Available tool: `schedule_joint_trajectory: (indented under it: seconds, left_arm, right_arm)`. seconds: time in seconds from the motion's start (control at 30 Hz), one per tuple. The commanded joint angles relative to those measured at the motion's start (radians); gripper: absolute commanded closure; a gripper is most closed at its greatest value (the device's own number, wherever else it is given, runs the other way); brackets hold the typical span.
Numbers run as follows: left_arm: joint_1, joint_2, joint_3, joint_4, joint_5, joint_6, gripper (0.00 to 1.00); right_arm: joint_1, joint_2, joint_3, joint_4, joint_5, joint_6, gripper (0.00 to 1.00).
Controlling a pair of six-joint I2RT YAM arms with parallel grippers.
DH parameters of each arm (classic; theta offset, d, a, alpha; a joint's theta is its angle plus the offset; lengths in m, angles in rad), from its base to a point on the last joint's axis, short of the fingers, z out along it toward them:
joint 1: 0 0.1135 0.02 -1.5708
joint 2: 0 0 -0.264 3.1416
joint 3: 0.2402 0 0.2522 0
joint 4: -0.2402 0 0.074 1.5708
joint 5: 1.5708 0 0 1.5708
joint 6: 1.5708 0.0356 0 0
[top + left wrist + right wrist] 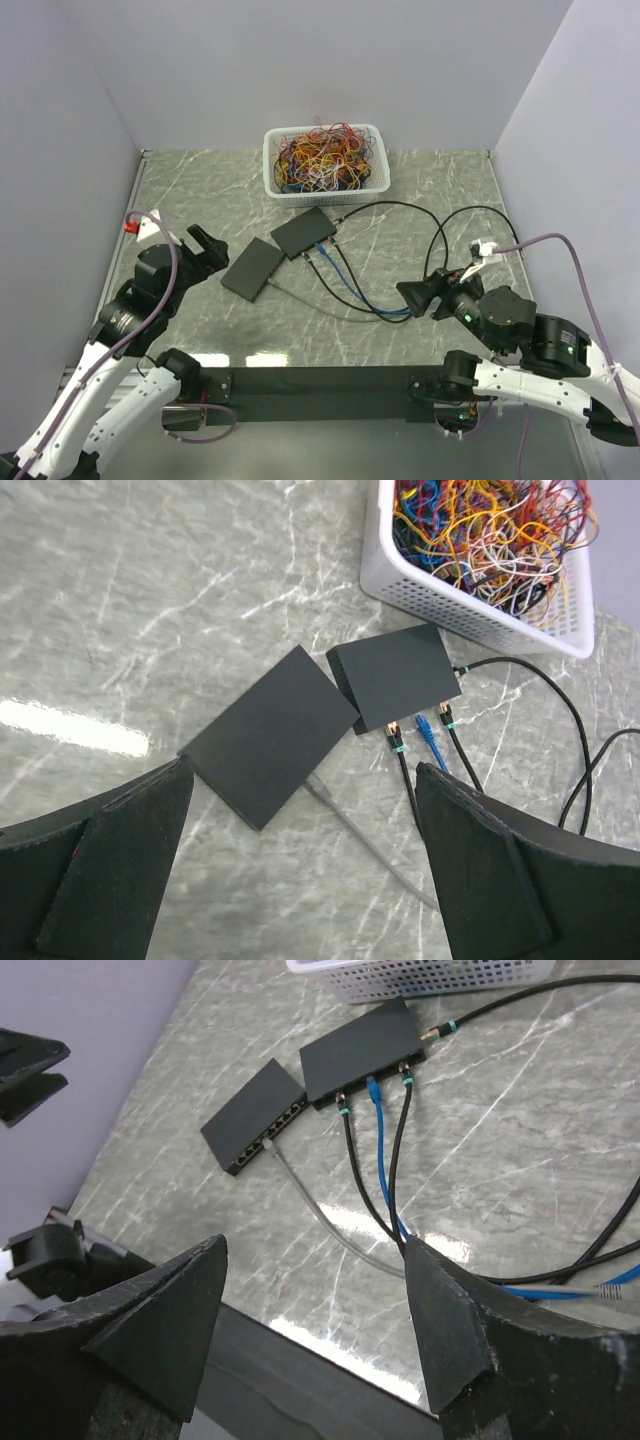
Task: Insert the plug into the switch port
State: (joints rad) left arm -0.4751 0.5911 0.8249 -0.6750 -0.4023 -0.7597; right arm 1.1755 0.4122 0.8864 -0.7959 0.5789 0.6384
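Note:
Two black switches lie mid-table: the near-left one [252,268] [268,735] [255,1115] and the far one [304,232] [395,675] [365,1045]. A grey cable [300,294] [360,840] [320,1215] ends in a clear plug [268,1147] at the near-left switch's port face; I cannot tell how deep it sits. Three black cables and a blue cable [380,1150] are plugged into the far switch. My left gripper [205,245] [305,770] is open and empty, left of the switches. My right gripper [415,293] [315,1245] is open and empty, right of the cables.
A white basket [272,180] [470,605] [420,975] full of coloured wires stands behind the switches. Black cables loop across the right side of the table [440,225]. A loose grey and blue cable end [605,1290] lies near my right gripper. A black strip [320,385] runs along the near edge.

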Motion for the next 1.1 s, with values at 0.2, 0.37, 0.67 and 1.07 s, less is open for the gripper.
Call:
schedule_joint_trajectory:
  seconds: [0.2,0.37,0.67,1.07]
  left_arm:
    - [-0.002,-0.135,-0.015,0.008,-0.033,0.054,0.01]
    - [-0.002,-0.165,-0.017,0.005,-0.058,0.043,0.01]
    - [0.0,-0.194,-0.02,-0.003,-0.078,0.033,0.01]
    - [-0.002,-0.183,-0.021,-0.001,-0.07,0.037,0.01]
  right_arm:
    - [0.004,-0.012,0.146,-0.199,0.075,0.021,0.21]
    - [0.006,-0.05,0.099,-0.166,0.07,0.026,0.21]
    - [0.004,-0.013,0.088,-0.167,0.07,0.027,0.21]
    - [0.004,-0.015,0.077,-0.155,0.076,0.026,0.21]
